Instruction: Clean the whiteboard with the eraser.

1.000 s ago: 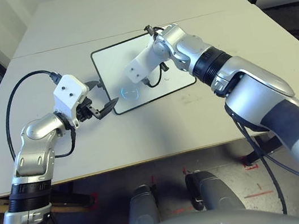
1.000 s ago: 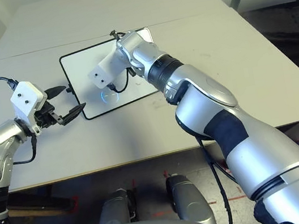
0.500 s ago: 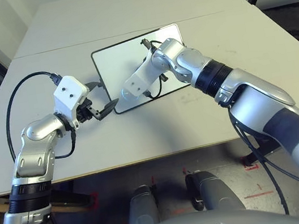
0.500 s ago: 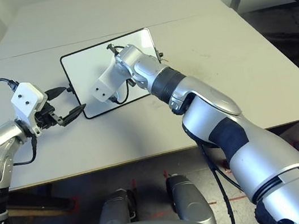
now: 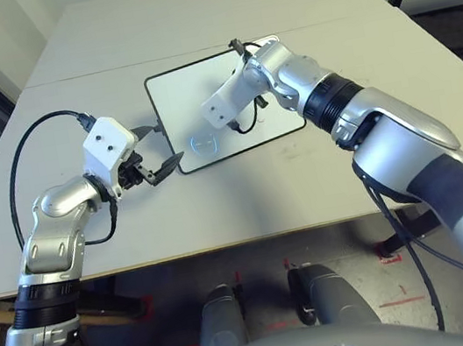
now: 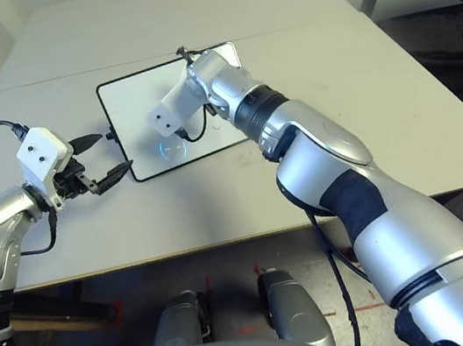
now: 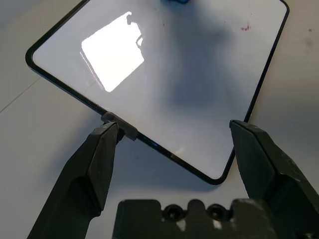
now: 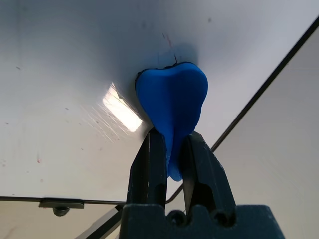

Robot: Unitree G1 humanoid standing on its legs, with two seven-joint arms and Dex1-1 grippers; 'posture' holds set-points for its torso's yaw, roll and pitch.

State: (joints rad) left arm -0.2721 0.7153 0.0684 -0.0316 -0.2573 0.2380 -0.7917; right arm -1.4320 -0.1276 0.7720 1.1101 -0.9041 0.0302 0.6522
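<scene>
Lying flat on the table (image 5: 244, 197), the whiteboard (image 5: 175, 102) stayed where it was while the right arm shifted slightly back toward the board's far edge within half a second. The right gripper (image 8: 172, 149) remained clenched on the eraser (image 8: 174, 107), whose tip pressed the glossy surface. The left gripper (image 7: 172, 149) held still, spread wide at the near corner. Faint red flecks (image 7: 244, 27) remained, so wiping probably wasn't finished.

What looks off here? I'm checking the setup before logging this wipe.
Little stands out. The whiteboard lies skewed to the table edges, and a small red speck remains near one corner. The right gripper is shut on the eraser; the left gripper is open at the board's edge.
</scene>
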